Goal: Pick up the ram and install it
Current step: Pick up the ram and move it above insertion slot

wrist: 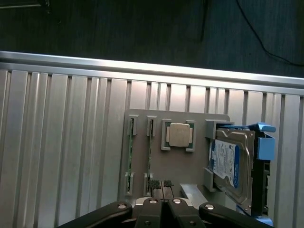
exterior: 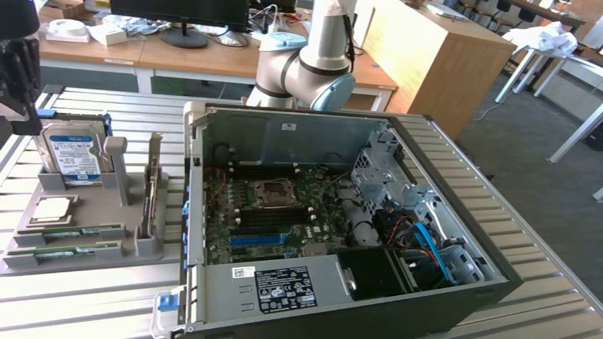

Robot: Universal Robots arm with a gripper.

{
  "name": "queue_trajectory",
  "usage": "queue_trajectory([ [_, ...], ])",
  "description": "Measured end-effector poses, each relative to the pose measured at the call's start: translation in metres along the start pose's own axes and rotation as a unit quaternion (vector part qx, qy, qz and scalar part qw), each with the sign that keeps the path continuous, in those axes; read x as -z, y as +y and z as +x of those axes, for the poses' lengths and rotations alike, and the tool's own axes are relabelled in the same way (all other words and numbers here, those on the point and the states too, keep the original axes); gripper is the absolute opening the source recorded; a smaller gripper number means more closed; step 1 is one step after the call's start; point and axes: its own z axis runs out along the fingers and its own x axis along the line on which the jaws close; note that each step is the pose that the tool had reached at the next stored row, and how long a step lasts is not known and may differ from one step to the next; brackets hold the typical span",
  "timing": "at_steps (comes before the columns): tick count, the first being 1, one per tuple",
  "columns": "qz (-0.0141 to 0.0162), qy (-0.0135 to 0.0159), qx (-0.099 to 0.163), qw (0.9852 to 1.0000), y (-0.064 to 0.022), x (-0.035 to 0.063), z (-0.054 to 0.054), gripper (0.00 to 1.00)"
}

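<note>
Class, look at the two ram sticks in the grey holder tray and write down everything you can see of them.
The ram sticks are two long, narrow green boards with pale stickers. They stand on their long edges, side by side and parallel. Slotted posts of the grey holder tray hold each one at both ends, beside the square silver processor. Nothing grips them: the gripper, jaws shut, is apart from them.

Gripper point(wrist: 161, 186) linkage and, seemingly, hard drive point(wrist: 232, 161) end, cropped.
</note>
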Motion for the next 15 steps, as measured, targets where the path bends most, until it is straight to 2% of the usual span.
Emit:
queue_trajectory([
  [15,0.0001,-0.0002,-0.005,1.0000,-0.0048,0.0000,0.0006,0.10],
])
